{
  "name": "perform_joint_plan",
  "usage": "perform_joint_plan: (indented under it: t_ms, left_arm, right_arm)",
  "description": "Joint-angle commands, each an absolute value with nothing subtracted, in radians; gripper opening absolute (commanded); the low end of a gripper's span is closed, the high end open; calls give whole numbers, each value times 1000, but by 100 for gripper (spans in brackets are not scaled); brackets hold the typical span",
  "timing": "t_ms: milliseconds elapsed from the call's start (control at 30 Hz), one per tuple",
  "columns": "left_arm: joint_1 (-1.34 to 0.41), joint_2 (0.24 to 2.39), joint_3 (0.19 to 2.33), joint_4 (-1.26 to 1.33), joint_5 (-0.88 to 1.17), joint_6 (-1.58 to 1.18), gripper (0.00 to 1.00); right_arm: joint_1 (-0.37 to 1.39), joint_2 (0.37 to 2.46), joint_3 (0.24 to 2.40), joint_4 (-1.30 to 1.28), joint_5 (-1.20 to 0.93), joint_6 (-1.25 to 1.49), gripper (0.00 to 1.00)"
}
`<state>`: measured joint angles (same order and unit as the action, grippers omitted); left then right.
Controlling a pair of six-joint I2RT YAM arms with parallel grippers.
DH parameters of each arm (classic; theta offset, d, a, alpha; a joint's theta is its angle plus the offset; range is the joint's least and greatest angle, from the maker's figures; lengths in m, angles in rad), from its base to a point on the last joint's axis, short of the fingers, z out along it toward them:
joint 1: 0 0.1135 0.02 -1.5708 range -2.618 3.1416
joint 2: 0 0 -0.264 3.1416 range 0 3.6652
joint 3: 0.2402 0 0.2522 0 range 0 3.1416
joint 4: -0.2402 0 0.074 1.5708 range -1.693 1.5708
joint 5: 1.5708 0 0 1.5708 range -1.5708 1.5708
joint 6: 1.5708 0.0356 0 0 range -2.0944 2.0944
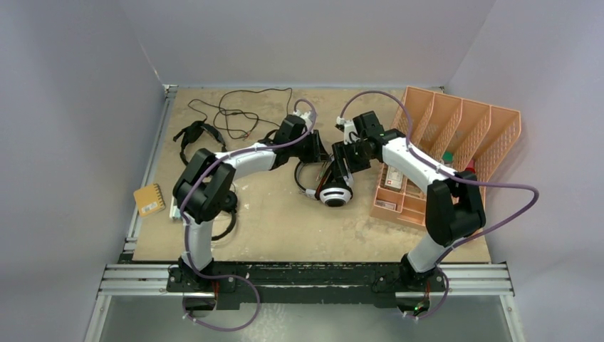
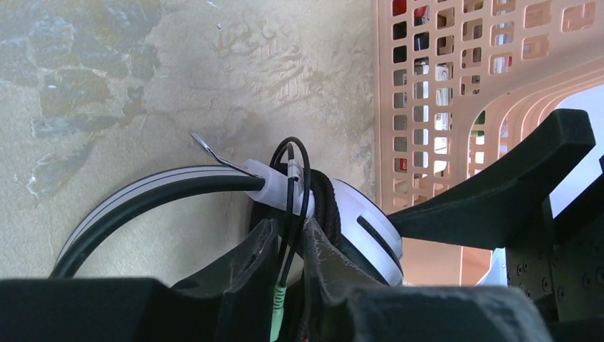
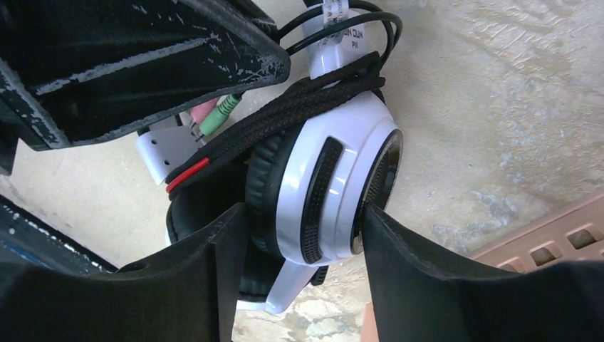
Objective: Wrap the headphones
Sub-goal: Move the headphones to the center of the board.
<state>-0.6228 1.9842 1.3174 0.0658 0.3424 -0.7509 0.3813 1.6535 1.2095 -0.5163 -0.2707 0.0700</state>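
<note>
The white-and-black headphones (image 1: 335, 194) lie mid-table, their braided cable (image 3: 306, 100) wound round the earcup (image 3: 327, 164). My right gripper (image 3: 303, 214) straddles that earcup, one finger against the ear pad and the other against the outer face. My left gripper (image 2: 290, 239) is shut on two thin black cable strands (image 2: 303, 178) just above a green plug (image 2: 279, 306), beside the headband (image 2: 142, 192). In the top view both grippers meet over the headphones, left (image 1: 322, 153) and right (image 1: 340, 171). A small black pair (image 1: 194, 134) with a loose cable (image 1: 238, 114) lies at the far left. Another black pair (image 1: 228, 214) is partly hidden under the left arm.
An orange perforated organiser (image 1: 456, 135) stands at the right, close to the right arm and the white headphones. A yellow spiral notebook rests on the table's left edge. Grey walls close in the back and both sides.
</note>
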Motion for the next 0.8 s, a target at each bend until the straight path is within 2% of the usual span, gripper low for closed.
perform_joint_plan:
  t_ms: [0, 233, 400, 767]
  left_arm:
    - [-639, 1975, 1304, 131, 358, -768, 15]
    - [-663, 1989, 1300, 171, 370, -809, 0]
    - [-694, 2035, 1317, 240, 399, -873, 0]
    - [-759, 2100, 1357, 293, 424, -936, 0]
  right_arm:
    - [391, 1659, 1234, -480, -238, 62, 57]
    - [391, 1611, 1218, -559, -85, 121, 38]
    - [379, 1546, 1178, -599, 57, 185, 29]
    - [294, 1435, 1028, -544, 45, 258, 31]
